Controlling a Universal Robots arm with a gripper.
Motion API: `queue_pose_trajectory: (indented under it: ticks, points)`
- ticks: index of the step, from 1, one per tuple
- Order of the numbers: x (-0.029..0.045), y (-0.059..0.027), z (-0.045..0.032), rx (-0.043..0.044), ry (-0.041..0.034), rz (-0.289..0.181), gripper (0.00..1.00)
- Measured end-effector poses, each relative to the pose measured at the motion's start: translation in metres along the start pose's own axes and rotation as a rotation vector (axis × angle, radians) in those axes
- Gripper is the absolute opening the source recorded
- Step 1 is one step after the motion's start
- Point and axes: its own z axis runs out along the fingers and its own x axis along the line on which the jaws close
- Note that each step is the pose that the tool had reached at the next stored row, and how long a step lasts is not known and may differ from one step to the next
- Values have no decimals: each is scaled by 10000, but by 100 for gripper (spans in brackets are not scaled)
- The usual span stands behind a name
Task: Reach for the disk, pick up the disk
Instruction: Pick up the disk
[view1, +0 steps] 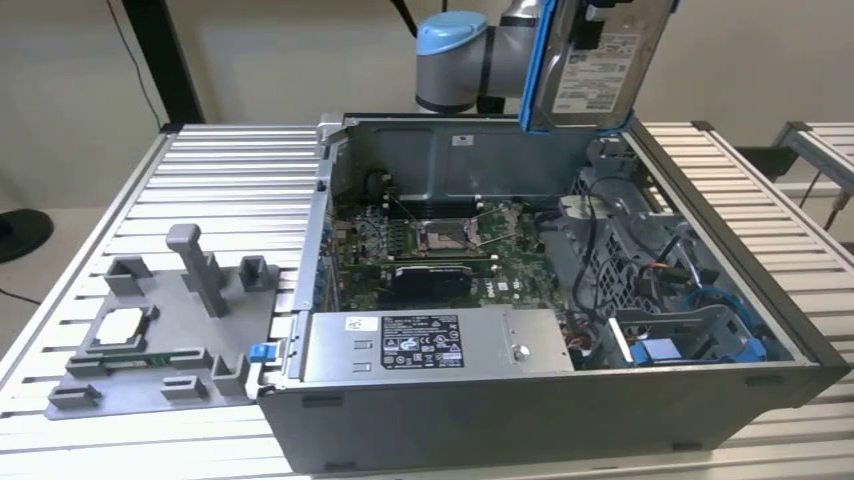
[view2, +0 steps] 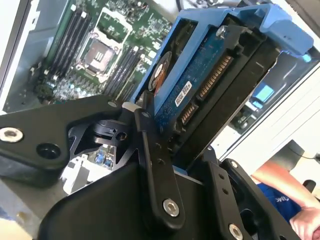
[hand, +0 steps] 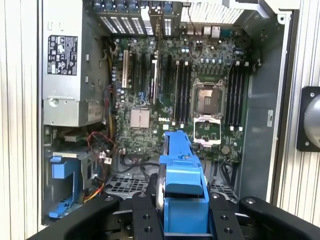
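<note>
above open case (view1: 441, 400), tool (hand: 181, 200) gripping disk (view1: 597, 60)

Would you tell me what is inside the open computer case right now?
Inside the computer case: the motherboard, a grey power supply box and a blue drive bay. What lies beneath the box is hidden. The gripper holds the disk above.

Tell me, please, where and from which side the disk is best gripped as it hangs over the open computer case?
Grip the disk across its two broad flat faces at one long side, coming in across its width. It is a thin slab, so the faces give parallel surfaces. The gripper is shut on it this way, fingers flanking the blue frame, holding it upright above the computer case.
</note>
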Motion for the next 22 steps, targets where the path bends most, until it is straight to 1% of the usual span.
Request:
queue_pose_trajectory:
  ticks: [10, 14, 19, 22]
  points:
    - [46, -340, 5, 1, 0, -6, 0]
    - [61, -459, 7, 1, 0, -9, 0]
    - [72, -583, 8, 0, -1, -13, 0]
    - [71, -595, 9, 1, 0, -12, 0]
